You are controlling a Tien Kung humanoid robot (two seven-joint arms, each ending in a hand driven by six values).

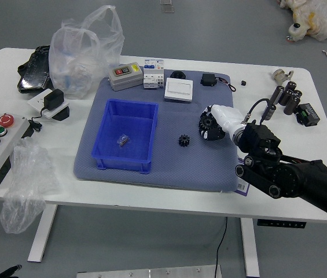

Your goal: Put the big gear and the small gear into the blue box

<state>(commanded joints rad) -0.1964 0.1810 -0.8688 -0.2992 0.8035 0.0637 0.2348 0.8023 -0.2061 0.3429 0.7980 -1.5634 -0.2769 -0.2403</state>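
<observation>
The right hand (227,118) pinches the big gear (208,121), open mat (171,123) and small gear (184,140) between it and the blue box rim (153,134).

The one camera sits high up on the robot's side. It looks ahead and down on the right hand (228,120) and its fingers (213,134), far enough back to see the table's (151,196) near edge before the fingers and its far edge past them.

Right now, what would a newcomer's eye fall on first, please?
Probably the bright blue plastic box, left of centre on the grey mat. Then the white and black right robot hand, holding the big black gear; the small black gear lies between hand and box.
</observation>
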